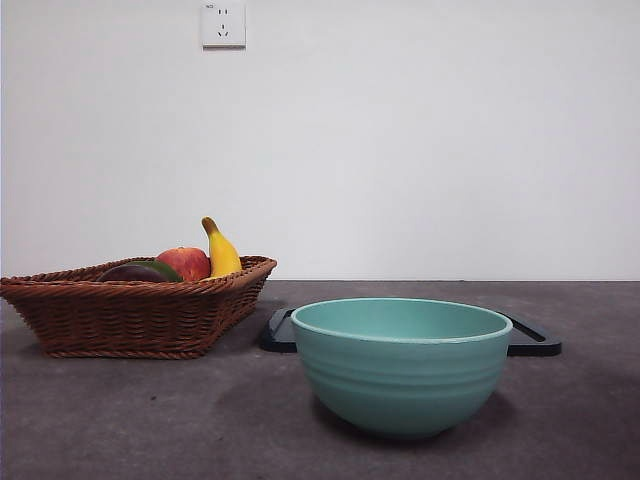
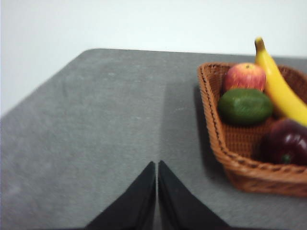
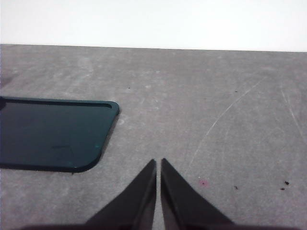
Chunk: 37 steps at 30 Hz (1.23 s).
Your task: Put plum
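Observation:
The plum (image 2: 287, 142), dark maroon and round, lies in the brown wicker basket (image 2: 249, 170) at its near corner in the left wrist view. In the front view it peeks dark over the basket's rim (image 1: 132, 273). My left gripper (image 2: 157, 165) is shut and empty over bare table beside the basket. My right gripper (image 3: 159, 163) is shut and empty over bare table near a dark tray (image 3: 48, 136). Neither arm shows in the front view.
The basket (image 1: 130, 310) also holds a red-orange apple (image 1: 186, 262), a banana (image 1: 221, 250) and a plump dark green fruit (image 2: 245, 106). A teal bowl (image 1: 402, 365) stands front centre, with the dark tray (image 1: 535, 340) behind it.

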Motion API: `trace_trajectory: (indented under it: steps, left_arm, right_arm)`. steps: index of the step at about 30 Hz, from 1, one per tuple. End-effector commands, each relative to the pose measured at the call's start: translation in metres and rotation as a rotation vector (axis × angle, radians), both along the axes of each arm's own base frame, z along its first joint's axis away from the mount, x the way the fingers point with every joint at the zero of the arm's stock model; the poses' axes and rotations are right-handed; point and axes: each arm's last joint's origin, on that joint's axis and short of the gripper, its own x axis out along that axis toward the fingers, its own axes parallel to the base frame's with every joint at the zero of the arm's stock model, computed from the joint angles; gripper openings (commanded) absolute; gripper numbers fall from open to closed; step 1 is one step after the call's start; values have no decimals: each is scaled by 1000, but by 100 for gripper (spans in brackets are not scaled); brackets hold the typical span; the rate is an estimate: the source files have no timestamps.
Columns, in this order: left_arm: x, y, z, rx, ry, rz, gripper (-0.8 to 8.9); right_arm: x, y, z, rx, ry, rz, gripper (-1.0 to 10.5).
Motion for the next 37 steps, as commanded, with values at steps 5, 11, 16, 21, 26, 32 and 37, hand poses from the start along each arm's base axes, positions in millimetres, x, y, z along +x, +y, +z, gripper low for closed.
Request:
trace_trajectory:
  steps: [5, 11, 16, 21, 26, 32, 37]
  left_arm:
    - [1, 0, -7, -211, 11, 37, 6]
    - [-1, 0, 2, -319, -20, 52, 7]
    - [-5, -1, 21, -363, -57, 13, 9]
    - [-9, -3, 43, -368, -56, -22, 9]
    - [-10, -4, 70, -354, -39, -69, 9]
    - [-1, -8, 104, -304, 77, -211, 9]
    - [12, -10, 130, -266, 194, -325, 9]
  right_arm:
    - [0, 0, 0, 124, 2, -25, 6]
    - [-2, 0, 11, 191, -30, -21, 6]
    - [-7, 0, 33, 219, -83, -19, 6]
    - [-13, 1, 62, 233, -148, -11, 6]
    - [-18, 2, 91, 228, -115, 16, 6]
    - [-13, 5, 126, 181, 15, 117, 6]
    - [-3, 7, 153, 159, 139, 219, 6]
